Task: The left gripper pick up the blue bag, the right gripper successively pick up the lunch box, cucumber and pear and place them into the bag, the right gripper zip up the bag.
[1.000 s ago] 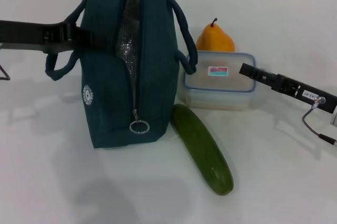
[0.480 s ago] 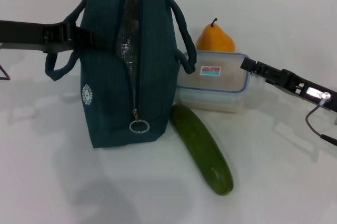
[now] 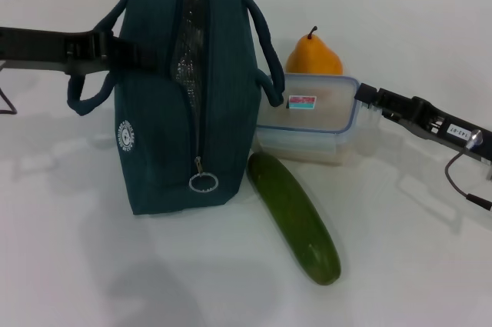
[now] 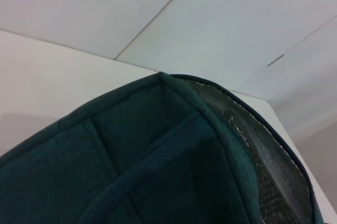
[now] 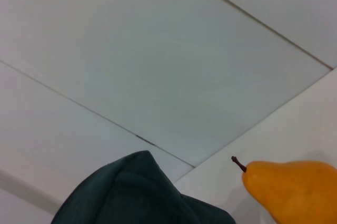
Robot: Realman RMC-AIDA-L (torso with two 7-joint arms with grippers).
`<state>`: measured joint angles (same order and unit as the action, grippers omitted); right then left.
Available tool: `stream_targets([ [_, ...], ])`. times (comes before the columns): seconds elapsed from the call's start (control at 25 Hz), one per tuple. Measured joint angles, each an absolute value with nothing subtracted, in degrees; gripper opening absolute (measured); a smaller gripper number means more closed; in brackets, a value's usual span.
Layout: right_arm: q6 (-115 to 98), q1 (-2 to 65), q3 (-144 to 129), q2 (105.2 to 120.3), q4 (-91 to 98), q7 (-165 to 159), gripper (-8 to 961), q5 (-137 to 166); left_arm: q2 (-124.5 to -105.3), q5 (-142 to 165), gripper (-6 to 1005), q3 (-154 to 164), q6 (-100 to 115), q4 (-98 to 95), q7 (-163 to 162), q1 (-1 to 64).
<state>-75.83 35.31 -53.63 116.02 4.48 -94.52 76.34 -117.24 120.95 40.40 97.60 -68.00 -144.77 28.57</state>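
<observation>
The blue bag [image 3: 161, 135] stands upright on the white table, its zipper open along the top and foil lining showing; it also fills the left wrist view [image 4: 147, 166]. My left gripper [image 3: 123, 54] reaches in from the left and is shut on the bag's upper side by a handle. The lunch box [image 3: 315, 123] sits right of the bag, tilted, its left end against the bag. My right gripper [image 3: 363, 98] is closing on its right rim. The cucumber [image 3: 296, 215] lies in front of the box. The pear [image 3: 313, 58] stands behind it, also in the right wrist view [image 5: 295, 187].
A thin cable [image 3: 461, 185] loops off the right arm near the right edge. A thin dark cable of the left arm shows at the far left. The white table [image 3: 415, 281] extends in front and to the right of the cucumber; a tiled wall runs behind.
The right gripper has closed in on the lunch box's right rim and pushed the box leftward against the bag, tilting it. The bag and left gripper barely moved.
</observation>
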Motion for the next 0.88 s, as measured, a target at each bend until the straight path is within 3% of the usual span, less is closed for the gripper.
stream_targets([
  [0.16, -75.9, 35.5, -53.6, 116.07, 4.5, -96.8, 393, 76.3, -117.24, 120.9, 35, 40.4, 97.2, -67.7, -144.3, 28.6],
  [0.88, -77.8, 35.5, -53.8, 116.18, 4.0, -104.9, 401, 76.2, -117.43, 120.9, 36, 40.3, 96.9, -67.3, -143.1, 28.8],
])
